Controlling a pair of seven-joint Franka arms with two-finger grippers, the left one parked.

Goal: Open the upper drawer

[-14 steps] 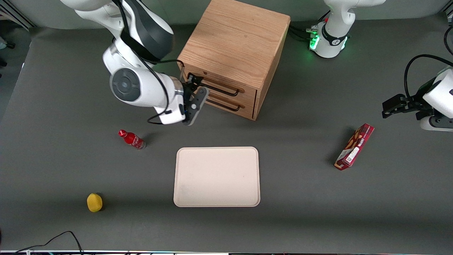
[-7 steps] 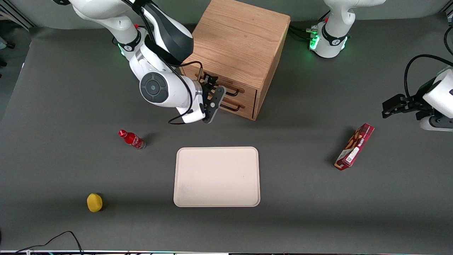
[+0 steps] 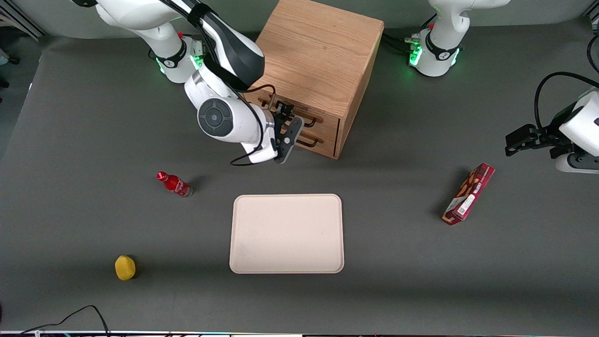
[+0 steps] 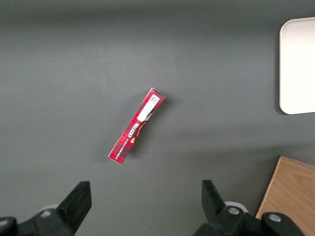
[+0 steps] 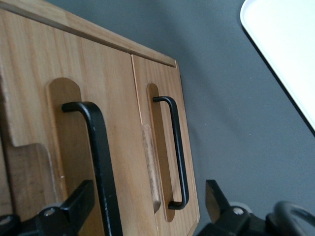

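The wooden cabinet (image 3: pixel 318 51) stands at the back of the table with both drawers shut. The upper drawer (image 3: pixel 328 122) has a thin black wire handle (image 3: pixel 309 122); the matching lower drawer (image 3: pixel 324 143) sits under it. My right gripper (image 3: pixel 291 122) is open, right in front of the drawer fronts at handle height. In the right wrist view the upper drawer (image 5: pixel 34 98) fills much of the picture. Its handle (image 5: pixel 98 162) lies between my open fingertips (image 5: pixel 74 206), close to one of them. The lower drawer's handle (image 5: pixel 177 152) shows beside it. My gripper (image 5: pixel 145 209) holds nothing.
A beige tray (image 3: pixel 286 233) lies nearer the front camera than the cabinet. A red bottle (image 3: pixel 174 184) and a yellow fruit (image 3: pixel 125 267) lie toward the working arm's end. A red box (image 3: pixel 469 194) lies toward the parked arm's end.
My gripper has moved along the cabinet front toward the parked arm's end, to the middle of the drawer handles. It stays open. The drawers have not moved.
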